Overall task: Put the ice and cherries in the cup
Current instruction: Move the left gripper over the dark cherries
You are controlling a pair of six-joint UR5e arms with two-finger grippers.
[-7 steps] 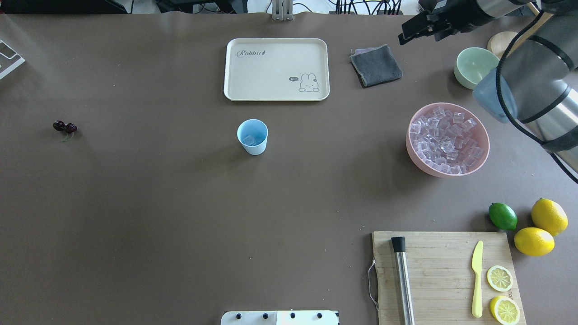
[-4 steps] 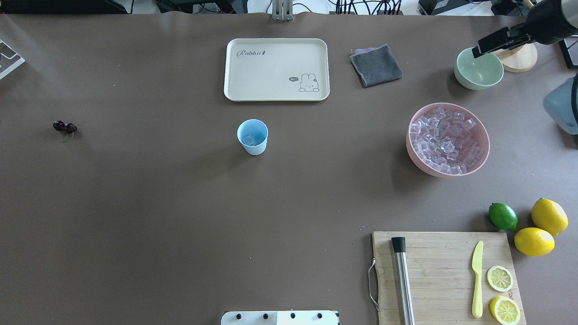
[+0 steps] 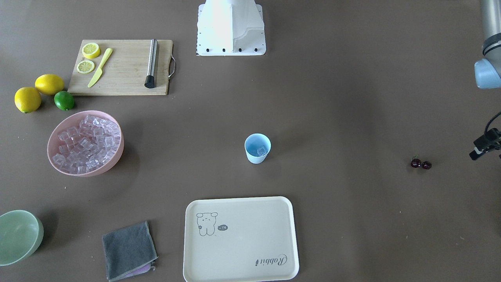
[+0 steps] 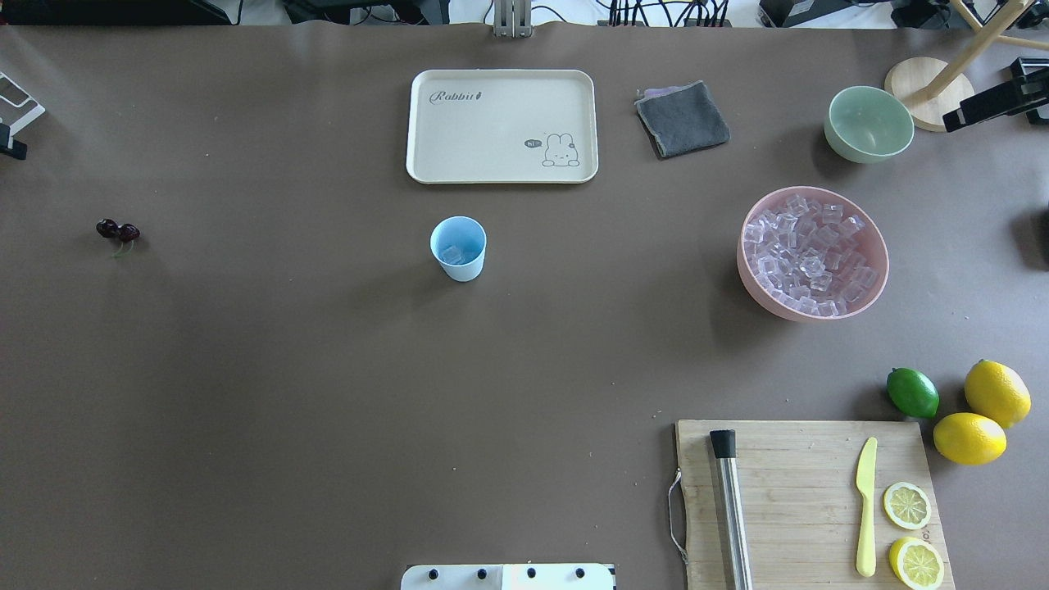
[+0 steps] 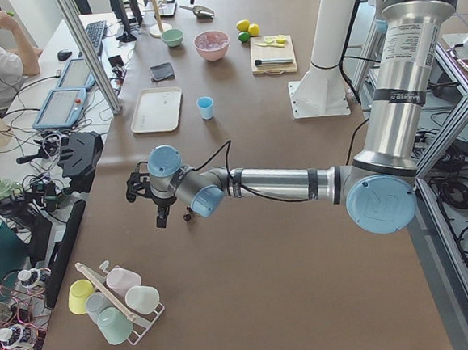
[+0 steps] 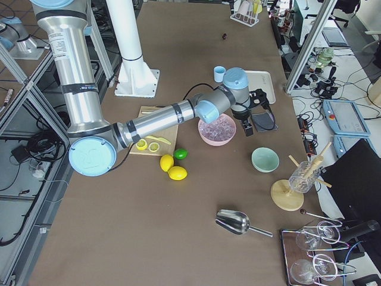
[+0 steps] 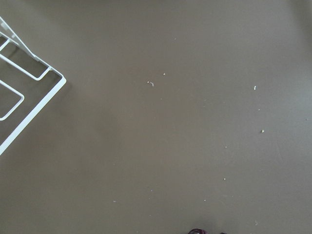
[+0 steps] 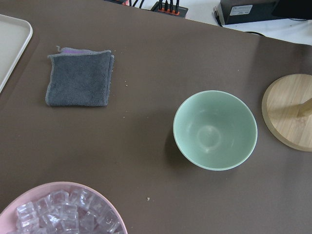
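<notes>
Overhead exterior shows ice (image 4: 453, 256) in the cup (image 4: 469, 269), cherries (image 4: 118, 231) well apart on the table (image 4: 328, 369), left gripper (image 5: 145, 208) and right gripper (image 6: 259, 126) both spread wide, empty.

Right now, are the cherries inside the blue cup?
No, the cherries lie on the table, well apart from the cup, which holds only ice.

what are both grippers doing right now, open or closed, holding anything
Left gripper: wide open, holding nothing; the cherries lie apart from it.
Right gripper: wide open, holding nothing.
</notes>
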